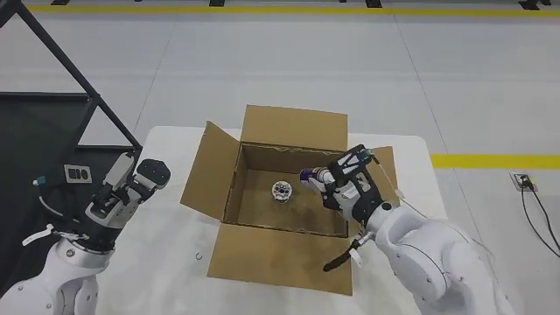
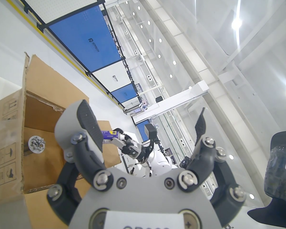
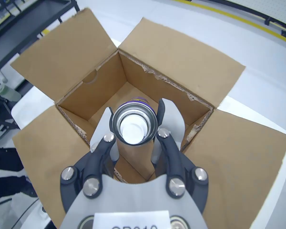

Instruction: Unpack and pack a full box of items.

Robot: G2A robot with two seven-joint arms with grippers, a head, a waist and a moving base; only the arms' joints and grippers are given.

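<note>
An open cardboard box (image 1: 262,262) stands on the white table (image 1: 166,254) with all its flaps spread out. A metal can (image 1: 281,192) stands upright on the box floor, and it is visible in the left wrist view as the same can (image 2: 37,144). My right gripper (image 3: 134,110) hangs over the inside of the box (image 3: 104,82), shut on a purple-labelled spray can (image 3: 133,125). From above, that spray can (image 1: 308,175) sits near the box's right wall. My left gripper (image 2: 145,125) is open and empty, left of the box above the table (image 1: 150,175).
A black metal rack (image 1: 52,131) stands off the table's left side. A small ring-shaped bit (image 1: 199,257) lies on the table near the box's front left flap. Bare table surface lies left of and in front of the box.
</note>
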